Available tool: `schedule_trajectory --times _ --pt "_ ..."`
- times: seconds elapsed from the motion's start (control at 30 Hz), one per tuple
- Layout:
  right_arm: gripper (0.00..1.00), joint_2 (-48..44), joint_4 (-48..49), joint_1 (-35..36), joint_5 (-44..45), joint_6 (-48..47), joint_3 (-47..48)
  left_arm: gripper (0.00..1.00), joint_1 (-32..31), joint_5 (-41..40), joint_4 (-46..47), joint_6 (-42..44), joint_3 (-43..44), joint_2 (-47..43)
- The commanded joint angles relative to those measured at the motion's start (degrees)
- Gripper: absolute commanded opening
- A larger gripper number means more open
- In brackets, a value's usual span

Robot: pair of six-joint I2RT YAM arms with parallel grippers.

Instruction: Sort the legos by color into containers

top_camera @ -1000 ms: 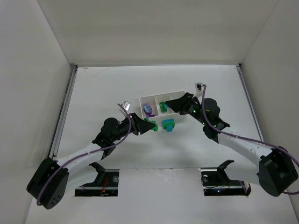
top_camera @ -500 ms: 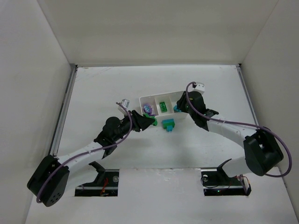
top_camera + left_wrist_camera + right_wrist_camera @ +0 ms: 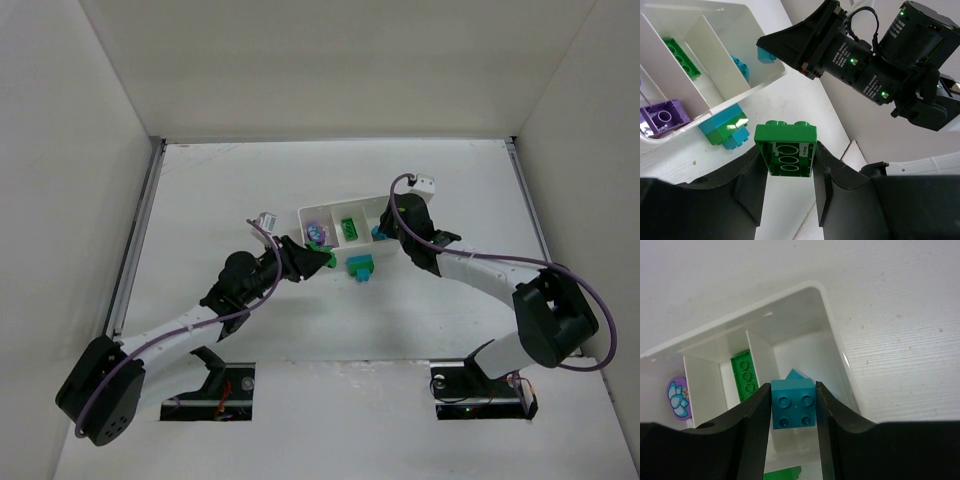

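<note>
My left gripper [image 3: 788, 172] is shut on a green brick [image 3: 786, 149], held above the table just in front of the white tray [image 3: 305, 214]; it shows in the top view [image 3: 322, 258]. My right gripper [image 3: 792, 412] is shut on a teal brick [image 3: 793, 403] and holds it over the tray's right compartment [image 3: 807, 352], where another teal brick [image 3: 798, 373] lies. The middle compartment holds a green brick [image 3: 745, 374], the left one purple bricks [image 3: 662, 116]. A joined teal and green brick stack [image 3: 360, 267] lies on the table in front of the tray.
The tray [image 3: 747, 30] sits at the table's middle, tilted. White walls enclose the table on three sides. The right arm [image 3: 875, 60] reaches in close above the tray's right end.
My right gripper has moved down and slightly right over the tray's right compartment with the teal brick. My left gripper has risen slightly toward the tray with the green brick.
</note>
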Motion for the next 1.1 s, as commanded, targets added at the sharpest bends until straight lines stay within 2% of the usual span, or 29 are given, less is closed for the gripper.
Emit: schedule_trajectory --times 0.0,0.13,0.27,0.33,0.53,0.63,0.83,0.9,1.0,1.07 --pt "0.42 -0.1 0.5 0.8 1.9 -0.8 2.7 0.28 -0.4 -0.3 2.1 1.1 2.5 -1.7" --pt "0.47 0.4 0.4 0.8 1.8 -0.7 2.7 0.27 -0.6 -0.7 1.2 0.9 1.8 -3.1" --pt "0.63 -0.7 1.2 1.0 1.8 -0.1 2.2 0.27 0.2 -0.7 -1.0 0.8 2.1 -4.2" --pt "0.68 -1.1 0.6 1.5 2.1 -0.6 2.6 0.27 0.0 -1.2 -1.4 1.3 2.2 -4.7" --pt "0.71 -6.8 0.7 3.1 0.2 -0.6 1.0 0.27 -0.1 -1.3 -1.7 0.9 3.2 -4.0" --pt "0.71 -11.2 3.3 5.6 -2.7 -0.7 -3.1 0.27 0.6 -0.7 -1.8 0.1 3.9 -3.2" --pt "0.64 -17.5 10.0 9.4 -16.5 1.4 -11.2 0.28 1.4 0.0 -0.6 -1.3 4.4 -1.8" --pt "0.55 -19.2 13.2 10.1 -22.5 2.6 -13.5 0.28 1.7 0.7 -0.5 -1.6 4.5 -1.7" --pt "0.41 -22.8 17.7 10.7 -26.8 4.8 -17.3 0.28 2.9 0.6 0.0 -2.0 4.2 -1.8" --pt "0.38 -24.4 20.6 10.8 -28.4 6.3 -19.3 0.28 4.1 1.1 0.1 -3.7 4.2 -2.4"
